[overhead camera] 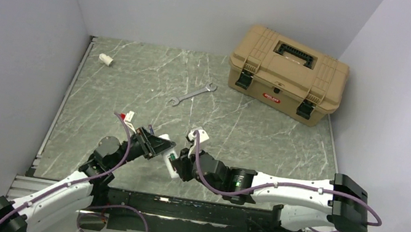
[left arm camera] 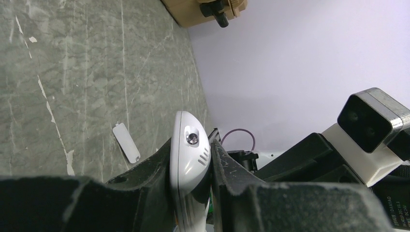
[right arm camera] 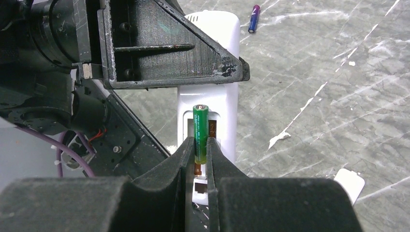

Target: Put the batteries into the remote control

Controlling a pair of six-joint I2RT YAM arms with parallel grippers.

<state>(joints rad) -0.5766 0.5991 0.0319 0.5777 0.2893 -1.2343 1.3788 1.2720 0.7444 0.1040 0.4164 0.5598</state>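
My left gripper [left arm camera: 192, 176] is shut on the white remote control [left arm camera: 191, 154] and holds it above the table. In the right wrist view the remote [right arm camera: 209, 99] shows its open recess facing the camera. My right gripper [right arm camera: 201, 155] is shut on the lower end of the green battery [right arm camera: 201, 128], which lies lengthwise over the left slot of the recess. The dark blue-purple battery [right arm camera: 253, 18] lies loose on the table beyond the remote. In the top view both grippers meet near the table's front middle, left [overhead camera: 156, 144] and right [overhead camera: 178, 164].
A loose white tab [left arm camera: 126, 142] lies on the table by the remote and also shows in the right wrist view [right arm camera: 350, 182]. A metal wrench [overhead camera: 191, 94] lies mid-table. A tan toolbox [overhead camera: 287, 73] stands back right. A short white tube stub [overhead camera: 105, 59] lies back left.
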